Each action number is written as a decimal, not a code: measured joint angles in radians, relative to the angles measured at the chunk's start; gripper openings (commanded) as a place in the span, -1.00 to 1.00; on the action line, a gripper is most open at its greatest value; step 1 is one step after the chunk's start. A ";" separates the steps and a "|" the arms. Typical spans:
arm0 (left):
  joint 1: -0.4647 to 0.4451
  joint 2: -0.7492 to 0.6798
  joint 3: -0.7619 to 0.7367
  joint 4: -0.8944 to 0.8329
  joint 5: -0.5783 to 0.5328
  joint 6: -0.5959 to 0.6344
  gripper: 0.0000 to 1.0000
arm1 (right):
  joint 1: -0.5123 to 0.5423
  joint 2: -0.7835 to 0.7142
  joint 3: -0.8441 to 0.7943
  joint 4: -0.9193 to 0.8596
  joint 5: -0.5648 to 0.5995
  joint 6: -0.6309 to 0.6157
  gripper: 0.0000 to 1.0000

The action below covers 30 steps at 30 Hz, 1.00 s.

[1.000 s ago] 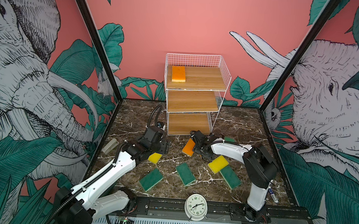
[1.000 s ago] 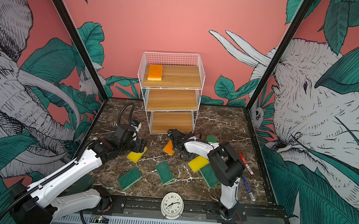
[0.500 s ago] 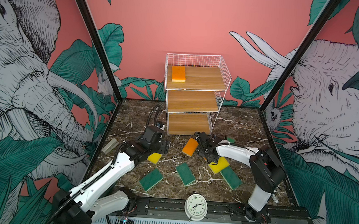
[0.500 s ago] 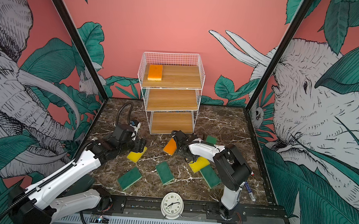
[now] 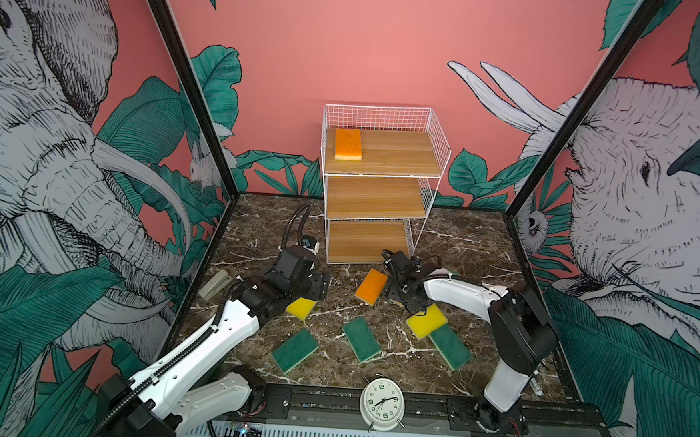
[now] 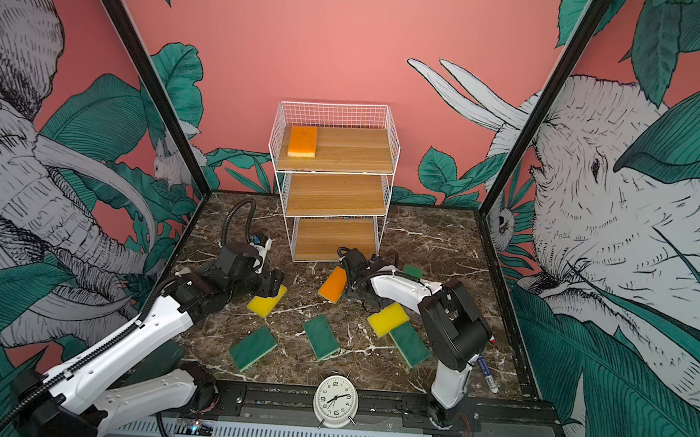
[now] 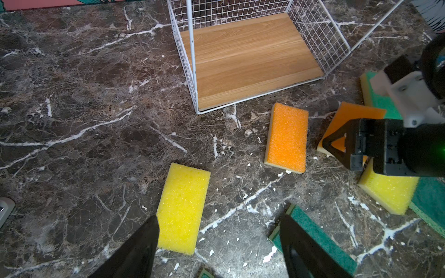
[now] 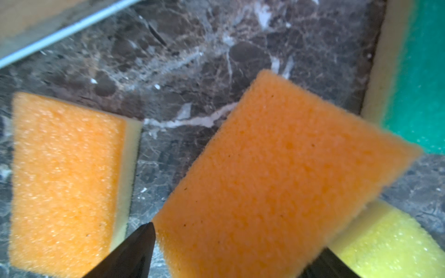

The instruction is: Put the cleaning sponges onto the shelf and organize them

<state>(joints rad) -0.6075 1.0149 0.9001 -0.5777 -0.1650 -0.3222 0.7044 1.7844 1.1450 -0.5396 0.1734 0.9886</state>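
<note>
In both top views the right elbow (image 5: 521,321) is seen swung farther right than a second ago. An orange sponge (image 5: 371,286) is now uncovered just near of the shelf (image 5: 383,196), whose top tier carries a second orange sponge (image 5: 348,143) at left. In the left wrist view the left gripper (image 7: 218,217) is spread above a porous yellow sponge (image 7: 183,207) on marble (image 7: 84,120). In the right wrist view the right gripper (image 8: 236,238) is spread astride a tilted sponge (image 8: 277,168); contact cannot be told.

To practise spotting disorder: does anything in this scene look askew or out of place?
Yes. At the right gripper, one orange sponge looks tilted, its end over a yellow sponge that itself overlaps a green sponge, so they form a small untidy pile.
</note>
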 measured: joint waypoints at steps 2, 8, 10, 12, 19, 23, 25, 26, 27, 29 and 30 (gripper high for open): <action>0.000 0.000 0.000 0.000 0.000 0.000 0.60 | 0.000 0.000 0.001 0.000 -0.007 -0.002 0.78; 0.000 0.007 0.000 0.000 0.000 0.000 0.60 | 0.000 -0.014 0.001 -0.011 -0.024 -0.001 0.80; 0.000 0.008 -0.002 0.000 0.000 0.000 0.60 | 0.000 -0.024 0.001 -0.017 -0.031 0.001 0.81; 0.000 0.008 -0.006 0.001 0.000 0.000 0.60 | 0.000 -0.031 0.001 -0.020 -0.040 0.003 0.82; 0.000 0.022 -0.018 0.005 0.009 0.000 0.60 | 0.000 -0.033 -0.005 -0.018 -0.070 0.034 0.92; 0.000 0.031 -0.019 0.005 0.016 0.000 0.61 | 0.001 -0.033 -0.022 -0.019 -0.073 0.080 0.97; 0.000 0.030 -0.019 0.006 0.016 0.000 0.61 | 0.005 -0.033 -0.027 -0.020 -0.070 0.104 0.97; 0.000 0.030 -0.019 0.006 0.016 0.000 0.61 | 0.008 -0.033 -0.028 -0.021 -0.068 0.113 0.97; 0.000 0.030 -0.019 0.006 0.016 0.001 0.61 | 0.011 -0.033 -0.028 -0.019 -0.063 0.127 0.97; 0.001 0.030 -0.019 0.006 0.016 0.002 0.62 | 0.019 -0.033 -0.028 -0.015 -0.057 0.151 0.97; 0.002 0.030 -0.019 0.006 0.017 0.003 0.62 | 0.022 -0.033 -0.028 -0.011 -0.055 0.164 0.97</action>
<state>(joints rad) -0.6056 1.0451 0.8806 -0.5716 -0.1482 -0.3195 0.7265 1.7515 1.1172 -0.5503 0.1188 1.1522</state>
